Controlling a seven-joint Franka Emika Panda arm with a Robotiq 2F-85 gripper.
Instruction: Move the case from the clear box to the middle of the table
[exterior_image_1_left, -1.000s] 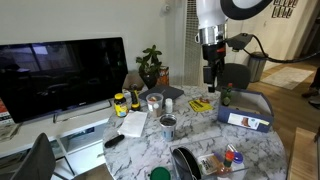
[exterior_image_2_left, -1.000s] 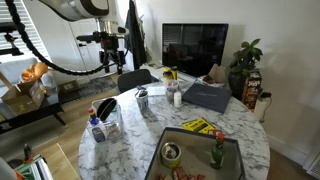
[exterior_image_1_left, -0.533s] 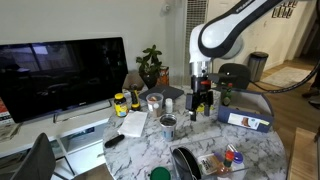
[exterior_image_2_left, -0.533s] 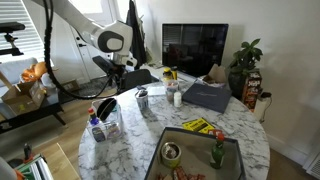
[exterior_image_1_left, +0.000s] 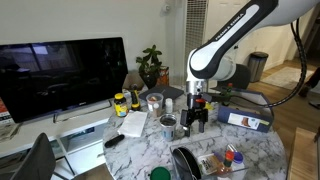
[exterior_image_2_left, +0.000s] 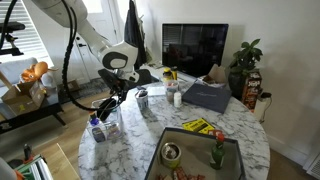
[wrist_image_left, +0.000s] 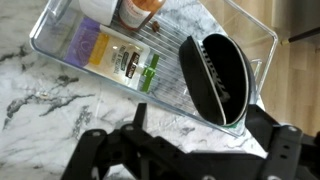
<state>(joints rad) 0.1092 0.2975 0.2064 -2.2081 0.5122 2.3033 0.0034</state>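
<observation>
The black oval case (wrist_image_left: 215, 75) lies in the right end of the clear box (wrist_image_left: 100, 75), seen from above in the wrist view. Colourful packets and a bottle fill the rest of the box. My gripper (wrist_image_left: 190, 160) is open and empty, its two dark fingers spread at the bottom of the wrist view, above the marble table (wrist_image_left: 60, 120) just short of the box wall. In both exterior views the gripper (exterior_image_1_left: 197, 118) (exterior_image_2_left: 108, 104) hangs over the table near the clear box (exterior_image_1_left: 222, 165) (exterior_image_2_left: 106, 128). The case (exterior_image_1_left: 185, 163) shows at the box's end.
A grey-blue tray (exterior_image_1_left: 246, 112) (exterior_image_2_left: 205, 160) stands on the table. Cans (exterior_image_1_left: 168, 125) (exterior_image_2_left: 142, 100), a jar, papers and a yellow packet (exterior_image_2_left: 197, 125) lie around the middle. A TV (exterior_image_1_left: 60, 75) and a plant (exterior_image_1_left: 150, 65) stand behind.
The arm has swung down from high above the table's far side and moved across toward the clear box. The gripper is now low, close to the box.
</observation>
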